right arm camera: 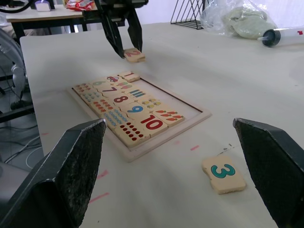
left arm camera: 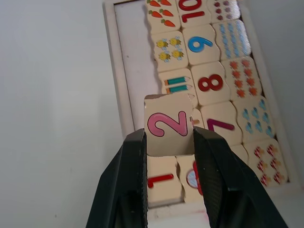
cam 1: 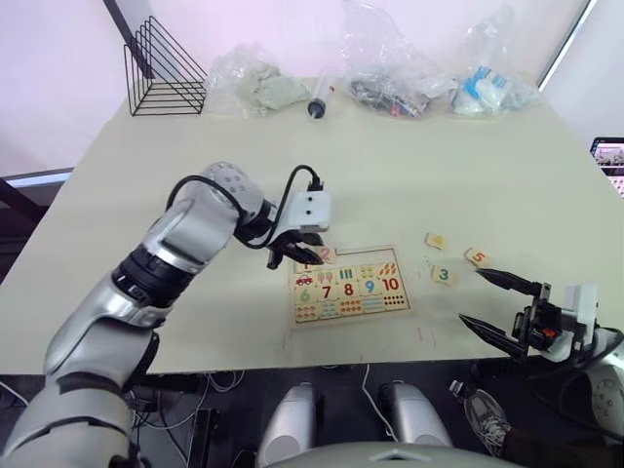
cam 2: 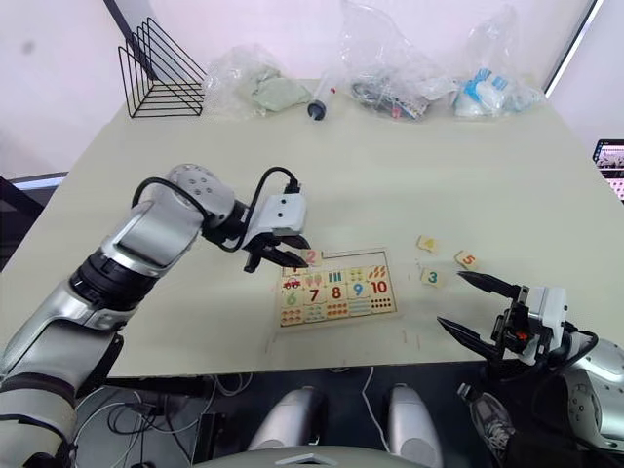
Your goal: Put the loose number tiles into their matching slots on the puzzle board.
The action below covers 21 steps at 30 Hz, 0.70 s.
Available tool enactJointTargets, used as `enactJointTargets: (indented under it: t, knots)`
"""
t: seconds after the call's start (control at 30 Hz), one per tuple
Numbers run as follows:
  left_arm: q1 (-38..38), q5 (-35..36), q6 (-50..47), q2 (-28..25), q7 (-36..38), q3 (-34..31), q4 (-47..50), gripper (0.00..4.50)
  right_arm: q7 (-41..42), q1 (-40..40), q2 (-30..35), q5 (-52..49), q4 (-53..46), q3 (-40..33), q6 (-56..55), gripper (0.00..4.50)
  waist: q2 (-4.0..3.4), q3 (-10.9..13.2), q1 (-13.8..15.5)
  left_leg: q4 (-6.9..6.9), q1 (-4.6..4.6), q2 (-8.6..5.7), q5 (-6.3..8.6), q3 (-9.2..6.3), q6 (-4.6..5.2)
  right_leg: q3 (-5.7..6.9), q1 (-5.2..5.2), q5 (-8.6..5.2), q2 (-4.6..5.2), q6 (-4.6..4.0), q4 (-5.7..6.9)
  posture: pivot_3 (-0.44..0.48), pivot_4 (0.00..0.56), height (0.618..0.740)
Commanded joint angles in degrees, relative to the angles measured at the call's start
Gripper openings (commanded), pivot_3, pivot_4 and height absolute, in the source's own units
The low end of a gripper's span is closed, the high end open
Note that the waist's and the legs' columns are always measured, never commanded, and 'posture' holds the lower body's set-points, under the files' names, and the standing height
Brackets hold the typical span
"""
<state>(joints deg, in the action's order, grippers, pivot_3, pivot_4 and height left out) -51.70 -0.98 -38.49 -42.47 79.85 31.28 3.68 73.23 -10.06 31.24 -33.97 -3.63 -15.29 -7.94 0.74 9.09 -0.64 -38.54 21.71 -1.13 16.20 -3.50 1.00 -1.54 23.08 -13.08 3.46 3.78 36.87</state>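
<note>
The pale-wood puzzle board (cam 1: 296, 318) lies near the table's front middle. Its far row of matching slots (left arm camera: 135, 57) is bare wood, except for a tile 1 (left arm camera: 161, 180) seated at the left end. My left gripper (cam 1: 297, 258) is shut on the pink number tile 2 (left arm camera: 167, 124) and holds it just over the board's far left corner. Loose on the table right of the board lie tile 3 (cam 1: 444, 275), tile 5 (cam 1: 477, 257) and a tile with a yellow mark (cam 1: 436, 240). My right gripper (cam 1: 471, 295) hangs open near the front right edge, short of tile 3.
At the table's back stand a black wire rack (cam 1: 164, 70), several clear plastic bags (cam 1: 390, 83) and a syringe-like tube (cam 1: 320, 99). The table's front edge runs just below the board.
</note>
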Motion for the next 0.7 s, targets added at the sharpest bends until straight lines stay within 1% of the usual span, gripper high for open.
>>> enactJointTargets:
  t: [0.03,0.23,0.4,0.7]
  knots:
    - [-2.24,-2.23,-1.29,1.01,-0.48,1.76,-0.92,0.91,-0.14,-0.04,-0.28,-0.43,-1.26,-0.20,-1.46,4.50,0.00,0.00,-0.10,0.01,-0.01,0.00,0.00,0.00,0.00,0.00,0.00,0.00,0.00,0.00,0.00,0.000,0.150,0.740]
    - [-4.10,-5.04,-2.16,3.00,-0.43,4.40,-3.52,0.91,-0.52,-0.34,-0.56,-0.45,-1.34,0.03,-2.03,4.50,0.00,0.00,-0.12,0.01,-0.01,0.01,0.00,-0.01,0.00,0.00,0.00,0.00,-0.01,0.00,0.00,0.000,0.150,0.740]
    - [-4.53,-5.59,-4.53,4.48,-0.70,4.84,-4.90,0.91,-0.78,-1.03,-0.77,-0.34,-1.38,-0.01,-2.58,4.50,0.00,0.00,-0.04,0.00,0.00,0.01,0.00,-0.01,0.00,-0.01,0.00,0.00,0.00,0.00,0.00,0.000,0.150,0.740]
    - [-3.72,-6.96,-3.56,4.08,0.02,5.83,-5.12,0.91,-1.34,-1.43,-0.81,-0.30,-1.54,0.15,-2.85,4.50,0.00,0.00,-0.10,0.00,-0.01,0.01,0.00,-0.03,0.00,-0.01,0.00,0.00,0.00,0.00,0.00,0.000,0.150,0.740]
